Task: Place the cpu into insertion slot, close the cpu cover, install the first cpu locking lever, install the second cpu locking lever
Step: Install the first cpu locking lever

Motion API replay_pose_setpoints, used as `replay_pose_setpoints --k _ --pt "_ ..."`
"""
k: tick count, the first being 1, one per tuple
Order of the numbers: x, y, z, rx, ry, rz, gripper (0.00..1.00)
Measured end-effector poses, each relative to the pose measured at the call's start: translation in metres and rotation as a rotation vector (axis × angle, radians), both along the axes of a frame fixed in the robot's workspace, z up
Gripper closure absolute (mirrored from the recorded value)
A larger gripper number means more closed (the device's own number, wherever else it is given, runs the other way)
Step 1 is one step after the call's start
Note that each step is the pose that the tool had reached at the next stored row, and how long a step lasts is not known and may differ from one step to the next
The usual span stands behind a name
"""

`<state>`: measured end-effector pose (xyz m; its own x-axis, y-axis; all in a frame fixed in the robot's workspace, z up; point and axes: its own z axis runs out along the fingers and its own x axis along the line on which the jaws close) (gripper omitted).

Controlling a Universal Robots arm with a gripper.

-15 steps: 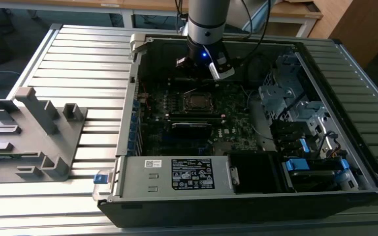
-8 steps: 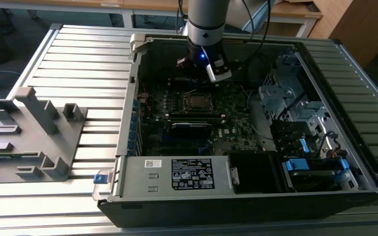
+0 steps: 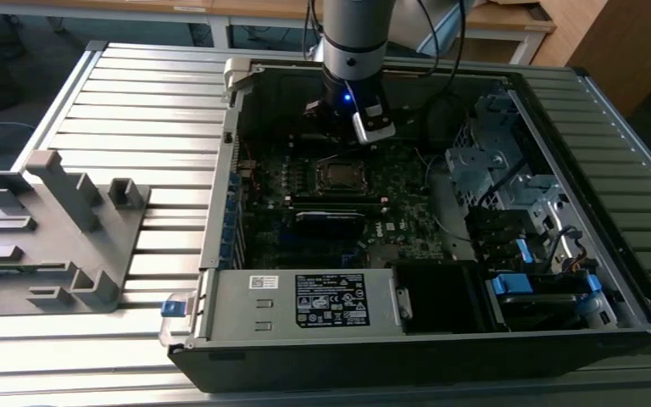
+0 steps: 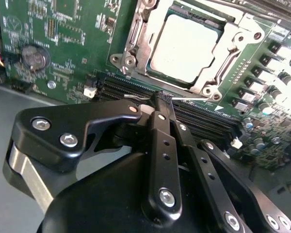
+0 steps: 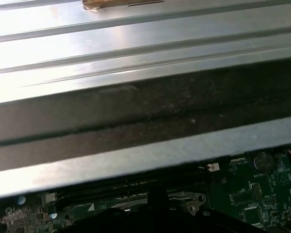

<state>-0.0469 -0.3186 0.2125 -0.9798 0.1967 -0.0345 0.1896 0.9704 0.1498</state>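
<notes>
Black metal gripper point(image 4: 162, 97) low over the green motherboard point(image 4: 68, 43), fingers point(image 4: 160, 126) drawn together with no gap visible at the tips. Right at those tips in the second wrist view, the end of a thin silvery locking lever point(image 4: 136, 97); impossible to tell whether pinched, touched or merely beside. Just beyond, long dark memory slots point(image 4: 203, 119) running along the socket's near edge. Past them, the cpu point(image 4: 184, 46), dull silver face up and seated flat in the socket. Lying over the chip's edges, the cpu cover point(image 4: 148, 29), a silvery frame with the chip showing through its central window. Off to one side on the board, a round coin battery point(image 4: 33, 57). Seen from the exterior view, the grey arm point(image 3: 354, 42) reaching down into an open computer case point(image 3: 303, 356), with the insertion slot point(image 3: 338, 174) just below the wrist, near the middle of the board. Toward the front of the case, a grey power-supply box point(image 3: 303, 301) with a white label. Underneath, a slatted metal table point(image 3: 133, 93), and on it at the exterior view's left, well apart from the case, a grey moulded fixture point(image 3: 54, 229).
</notes>
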Motion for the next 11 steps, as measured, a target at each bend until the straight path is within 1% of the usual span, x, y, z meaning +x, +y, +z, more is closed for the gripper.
replay_pose_setpoints --k 4,7,8,11 --pt "0.0 0.0001 -0.0003 0.0 -0.0011 -0.009 0.89" --pt "0.0 0.0001 -0.001 0.0013 -0.0065 -0.019 0.89" --pt "-0.0001 0.0001 -0.0012 0.0017 -0.0078 -0.024 0.89" --pt "-0.0001 0.0002 -0.0018 0.0018 -0.0082 -0.052 0.89"
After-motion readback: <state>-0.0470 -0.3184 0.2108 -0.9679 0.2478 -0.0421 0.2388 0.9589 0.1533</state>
